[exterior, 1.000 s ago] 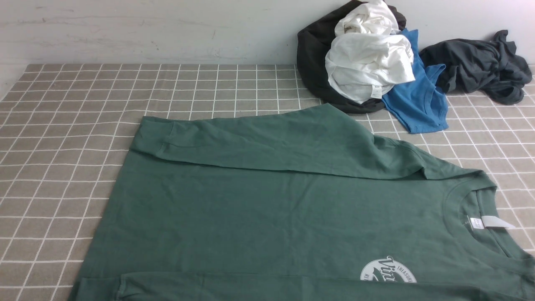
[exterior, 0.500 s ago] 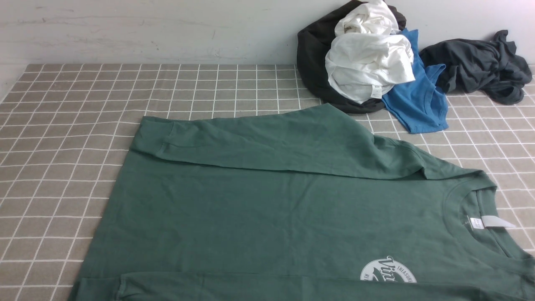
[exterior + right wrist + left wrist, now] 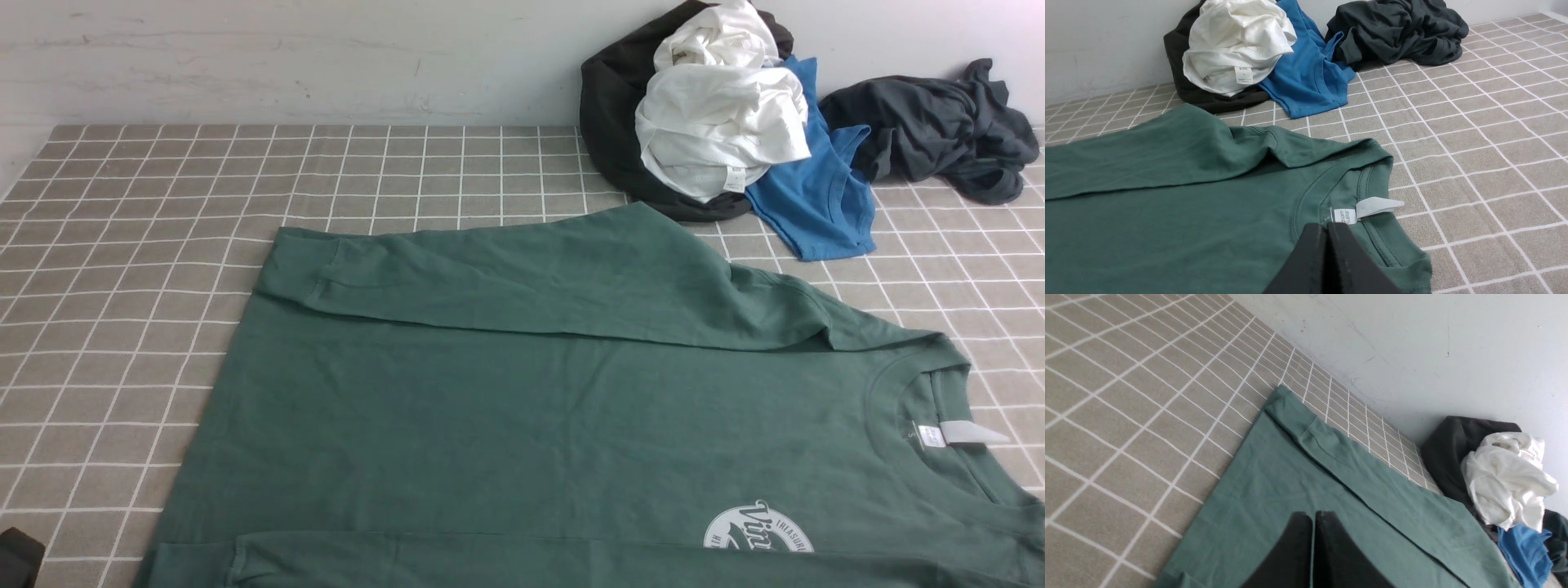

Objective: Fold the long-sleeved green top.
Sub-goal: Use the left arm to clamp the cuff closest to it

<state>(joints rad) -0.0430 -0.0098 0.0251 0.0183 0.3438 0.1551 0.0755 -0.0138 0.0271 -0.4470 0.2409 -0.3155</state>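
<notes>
The green long-sleeved top (image 3: 522,408) lies flat on the checked table, neck to the right, chest up. Its far sleeve (image 3: 531,278) is folded across the body, with the cuff (image 3: 302,265) at the left. A white neck label (image 3: 931,435) and a round white logo (image 3: 759,529) show. My left gripper (image 3: 1313,514) is shut and empty, hovering over the top's (image 3: 1274,490) hem end. A dark piece of the left arm (image 3: 16,557) peeks in at the front view's lower left corner. My right gripper (image 3: 1327,225) is shut and empty on the near side, short of the collar and label (image 3: 1345,215).
A heap of clothes sits against the back wall at the right: a white garment (image 3: 718,122) on a black one (image 3: 608,122), a bright blue shirt (image 3: 816,200) and a dark grey garment (image 3: 931,131). Grey checked cloth (image 3: 122,245) covers the table.
A dark piece of the left arm has come into the front view's lower left corner. The top and the heap of clothes have not moved.
</notes>
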